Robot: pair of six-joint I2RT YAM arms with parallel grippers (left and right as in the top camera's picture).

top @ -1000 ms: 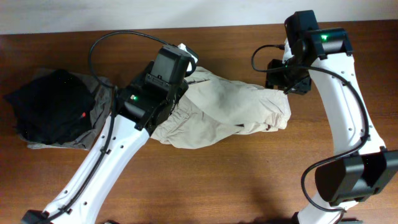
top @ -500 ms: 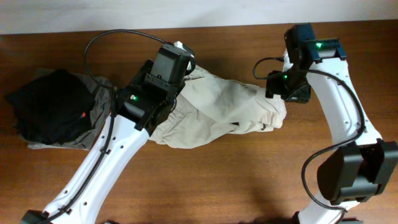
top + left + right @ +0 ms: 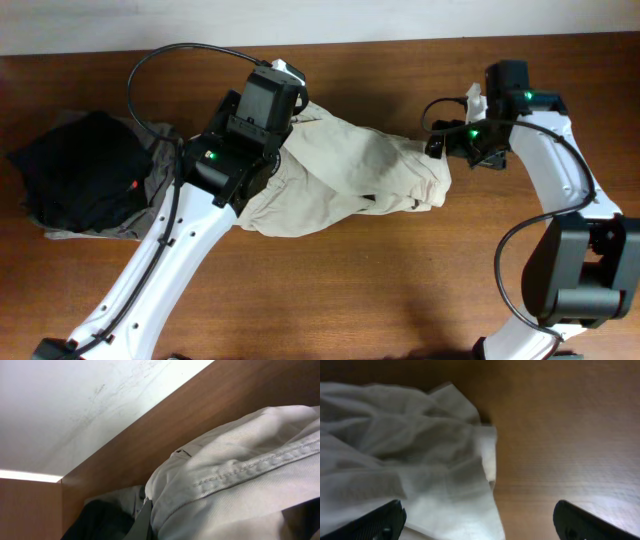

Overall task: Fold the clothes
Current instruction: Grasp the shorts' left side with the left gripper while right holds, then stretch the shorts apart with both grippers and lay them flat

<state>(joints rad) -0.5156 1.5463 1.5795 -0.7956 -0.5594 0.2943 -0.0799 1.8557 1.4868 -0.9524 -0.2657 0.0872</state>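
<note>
1. The wooden table (image 3: 350, 300) fills nearly the whole overhead view, brown and bare in front. A pale wall (image 3: 300, 20) runs along its far edge, so there is little room behind the cloth and plenty towards the near side.
2. The shorts (image 3: 340, 180) lie bunched and wrinkled in the middle of the table. Their long axis runs left to right, dipping slightly toward the right end, and each end reaches one arm.
3. A black garment (image 3: 80, 170) sits on a grey garment (image 3: 150, 195) at the far left, just beside the shorts' left end and partly under the left arm. Neither belongs to this fold.
4. The left gripper (image 3: 278, 85) is at the shorts' upper-left end. Its fingers are hidden from above, and the left wrist view shows only a stitched seam (image 3: 240, 472) pressed close, but it is gripping the shorts.
5. The right gripper (image 3: 480, 525) has its fingers spread wide, and the shorts' right edge lies between them toward the left finger, unclamped. It looks the better placed arm. The cloth lies to its left, so it could probably close on that edge and carry it along the long axis.
</note>
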